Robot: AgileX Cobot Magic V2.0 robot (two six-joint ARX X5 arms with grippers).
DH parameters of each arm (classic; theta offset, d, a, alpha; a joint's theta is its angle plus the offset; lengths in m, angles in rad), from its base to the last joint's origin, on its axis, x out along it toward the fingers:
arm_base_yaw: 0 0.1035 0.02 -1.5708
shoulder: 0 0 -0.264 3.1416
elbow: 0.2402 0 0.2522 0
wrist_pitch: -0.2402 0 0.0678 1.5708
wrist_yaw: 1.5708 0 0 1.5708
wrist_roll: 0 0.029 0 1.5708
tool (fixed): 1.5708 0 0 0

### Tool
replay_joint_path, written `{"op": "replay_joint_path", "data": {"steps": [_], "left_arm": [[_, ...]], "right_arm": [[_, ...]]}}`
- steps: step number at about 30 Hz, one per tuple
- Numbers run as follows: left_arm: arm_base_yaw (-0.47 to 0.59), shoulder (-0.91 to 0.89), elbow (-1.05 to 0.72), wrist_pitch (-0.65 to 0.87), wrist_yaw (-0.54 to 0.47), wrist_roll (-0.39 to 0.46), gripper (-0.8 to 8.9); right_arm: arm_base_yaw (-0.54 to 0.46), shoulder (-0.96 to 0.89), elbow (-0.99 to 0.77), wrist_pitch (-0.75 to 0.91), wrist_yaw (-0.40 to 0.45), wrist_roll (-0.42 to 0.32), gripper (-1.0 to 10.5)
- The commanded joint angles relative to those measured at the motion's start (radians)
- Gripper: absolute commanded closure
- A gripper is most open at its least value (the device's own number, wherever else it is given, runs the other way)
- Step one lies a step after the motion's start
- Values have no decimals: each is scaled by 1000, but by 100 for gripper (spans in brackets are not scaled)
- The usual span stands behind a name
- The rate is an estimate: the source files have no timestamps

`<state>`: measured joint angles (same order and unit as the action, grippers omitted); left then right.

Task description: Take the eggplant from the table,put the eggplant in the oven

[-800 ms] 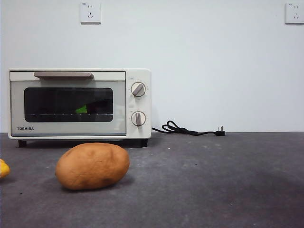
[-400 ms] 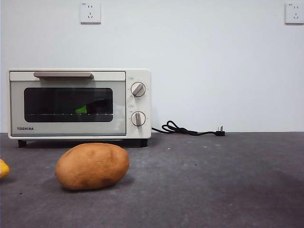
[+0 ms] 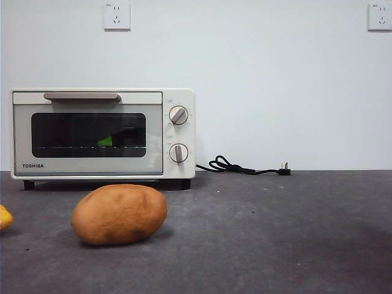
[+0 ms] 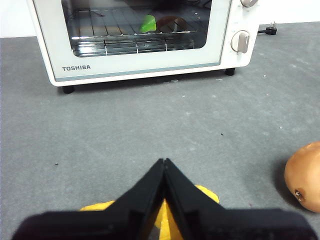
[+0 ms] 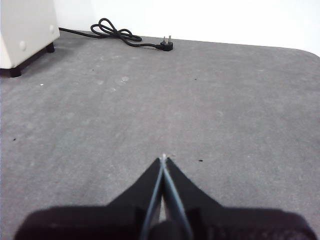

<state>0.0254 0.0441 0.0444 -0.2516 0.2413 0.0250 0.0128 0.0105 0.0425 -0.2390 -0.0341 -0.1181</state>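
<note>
Eggplant (image 3: 108, 141): inside the shut oven (image 3: 103, 133).
End effectors: left (image 4: 164, 165) and right (image 5: 163, 160) closed, empty.
Advice: hold clear; task looks complete.

Behind the oven (image 3: 103, 133) glass the eggplant's (image 3: 106, 141) green cap and dark body show; a yellow thing (image 3: 4, 217) is cut off.

Plain white wall (image 3: 275, 86), evenly lit. Two white wall sockets (image 3: 116, 16) high on it, one above the oven (image 3: 103, 133), one (image 3: 380, 16) far to its side. Dark grey table (image 3: 294, 233) meets wall.
</note>
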Motion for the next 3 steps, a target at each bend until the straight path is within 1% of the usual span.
{"op": "replay_joint_path", "data": {"steps": [1, 3], "left_arm": [[2, 2, -9, 11, -2, -7, 817], [2, 2, -9, 11, -2, -7, 817]], "right_arm": [[-1, -3, -9, 7, 0, 13, 946], [-1, -3, -9, 7, 0, 13, 946]]}}
